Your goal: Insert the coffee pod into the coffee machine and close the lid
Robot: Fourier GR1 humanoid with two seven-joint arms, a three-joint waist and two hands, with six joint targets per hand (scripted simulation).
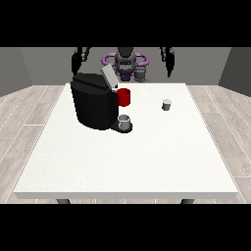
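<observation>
The white table [127, 162] carries a black coffee machine [93, 105] near its far left corner; the lid [109, 78] of the machine stands open, tilted up and back at the machine's top. A grey cup [125, 122] stands on the machine's low base, at the front right of the machine; a red part [124, 97] shows on the machine's right side, just above the cup. The coffee pod [167, 104], small and grey, stands upright on the table toward the far right corner, well apart from the machine; no hand touches it.

The robot [125, 61] is behind the far edge of the table. The hand at the view's left [80, 58] hangs raised behind the machine, beyond the far edge, and holds nothing; the hand at the view's right [168, 59] hangs raised behind the far edge and also holds nothing. For both hands, one cannot tell how far the fingers are open.
</observation>
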